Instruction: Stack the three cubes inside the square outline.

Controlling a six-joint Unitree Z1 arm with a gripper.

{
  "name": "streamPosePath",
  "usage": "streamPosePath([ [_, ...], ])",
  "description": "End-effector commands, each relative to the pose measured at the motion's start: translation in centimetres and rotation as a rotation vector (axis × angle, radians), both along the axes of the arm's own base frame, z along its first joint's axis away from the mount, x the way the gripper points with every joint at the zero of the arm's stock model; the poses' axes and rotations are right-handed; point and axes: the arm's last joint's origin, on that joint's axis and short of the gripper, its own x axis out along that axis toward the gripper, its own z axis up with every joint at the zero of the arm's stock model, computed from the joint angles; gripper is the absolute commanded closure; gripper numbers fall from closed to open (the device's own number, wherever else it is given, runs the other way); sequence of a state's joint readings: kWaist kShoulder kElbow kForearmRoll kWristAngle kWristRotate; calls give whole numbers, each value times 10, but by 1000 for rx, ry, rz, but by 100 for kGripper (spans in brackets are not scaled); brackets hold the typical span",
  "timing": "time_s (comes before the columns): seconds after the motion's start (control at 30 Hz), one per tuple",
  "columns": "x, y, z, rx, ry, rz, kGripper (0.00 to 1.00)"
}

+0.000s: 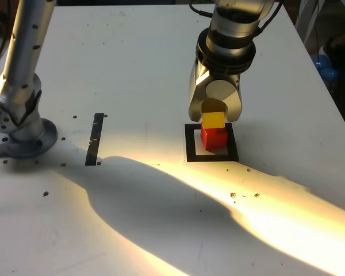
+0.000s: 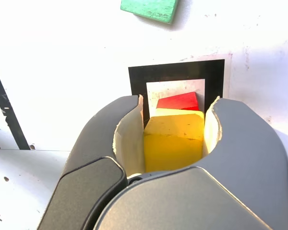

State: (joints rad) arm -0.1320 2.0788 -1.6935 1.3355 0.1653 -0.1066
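Claw clamped on yellow cube, holding it on or just over red cube in the outline for stacking; green cube waits on bench.

Green cube cut off by wrist view's edge, unseen in exterior view. Jaws hide yellow cube's sides; it covers most of red cube.

Three cubes: one red cube, one yellow cube, one green cube. One square outline. One tape strip.
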Motion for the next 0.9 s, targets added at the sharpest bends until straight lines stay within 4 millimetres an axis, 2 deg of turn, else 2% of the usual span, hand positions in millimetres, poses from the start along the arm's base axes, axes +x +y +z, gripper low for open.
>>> streamPosePath([
  [0.0,0,1,-2,0,4,1,76],
  [0.5,4,-2,-10,-20,14,-8,75],
  [0.87,4,-2,-11,-7,18,-20,66],
])
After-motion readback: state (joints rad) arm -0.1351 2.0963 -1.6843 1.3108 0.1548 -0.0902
